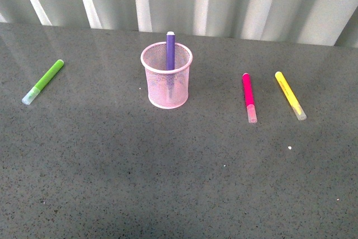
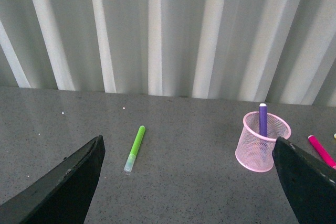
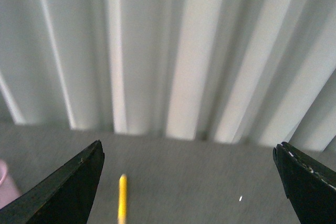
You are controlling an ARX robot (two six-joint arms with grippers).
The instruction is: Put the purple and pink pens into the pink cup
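Right claw (image 3: pixel 189 148) and left claw (image 2: pixel 187 145) both gape apart, empty. Purple pen (image 1: pixel 170 48) stands in the cup (image 1: pixel 156 89), upper centre of the front view. Pink pen (image 1: pixel 248 96) lies right of it, probably the next grasp.

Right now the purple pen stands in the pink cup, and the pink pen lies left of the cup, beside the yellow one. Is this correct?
Not quite. The front view shows the pink pen lying right of the pink cup, not left. The purple pen is in the cup; the yellow marker lies beside the pink pen.
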